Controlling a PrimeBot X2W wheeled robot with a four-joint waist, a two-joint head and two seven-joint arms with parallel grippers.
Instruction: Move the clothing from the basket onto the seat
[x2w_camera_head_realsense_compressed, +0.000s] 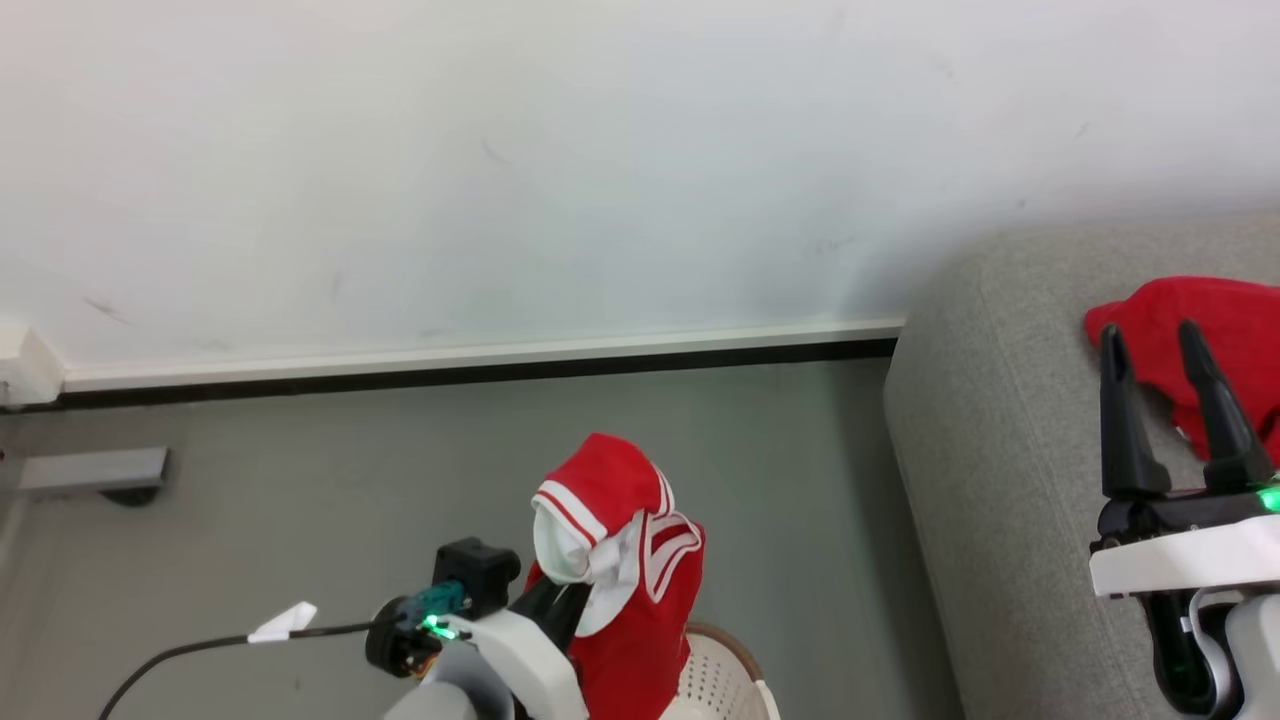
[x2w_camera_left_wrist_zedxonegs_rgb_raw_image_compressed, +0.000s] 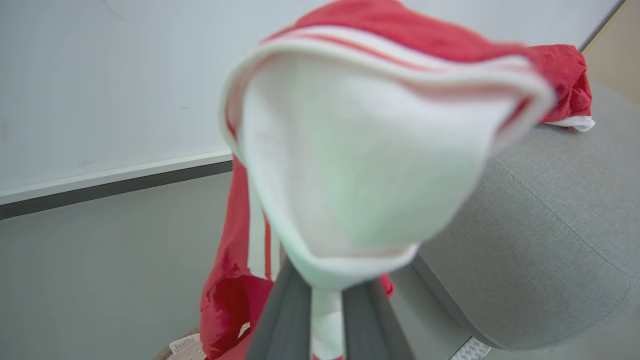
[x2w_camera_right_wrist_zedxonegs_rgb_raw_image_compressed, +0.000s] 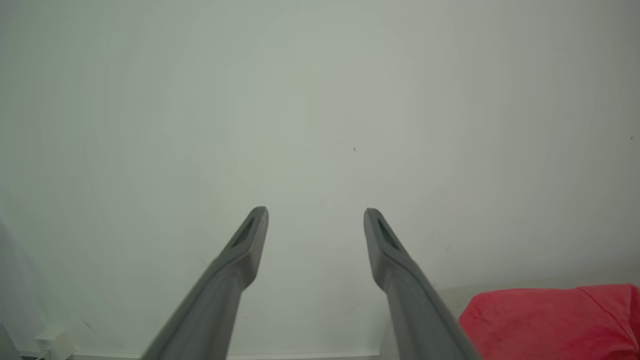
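Figure: transfer of clothing, mid-carry. The left claw (x2w_camera_left_wrist_zedxonegs_rgb_raw_image_compressed: 327, 300) is gripping the striped red garment (x2w_camera_head_realsense_compressed: 640, 560), its two fingers pressing together on a fold beside the white panel, as the left wrist view is showing. The garment is hanging above the basket (x2w_camera_head_realsense_compressed: 720, 680), and its lower end is running out of the head view, so whether it is hanging clear of the brown rim cannot be told.

Likely hazards: the trailing hem may be catching the rim and dragging or tipping the basket during the swing toward the sofa (x2w_camera_head_realsense_compressed: 1000, 450). The pinch is taking only a small fold, so the loose cloth may be working free and dropping onto the floor (x2w_camera_head_realsense_compressed: 300, 500) between basket and sofa. A release too near the rounded corner risks a slide off the cushion.

The right claw (x2w_camera_head_realsense_compressed: 1150, 340) is standing with fingers wide apart, holding nothing, hovering over the sofa just beside a second red garment (x2w_camera_head_realsense_compressed: 1200, 320) lying there.
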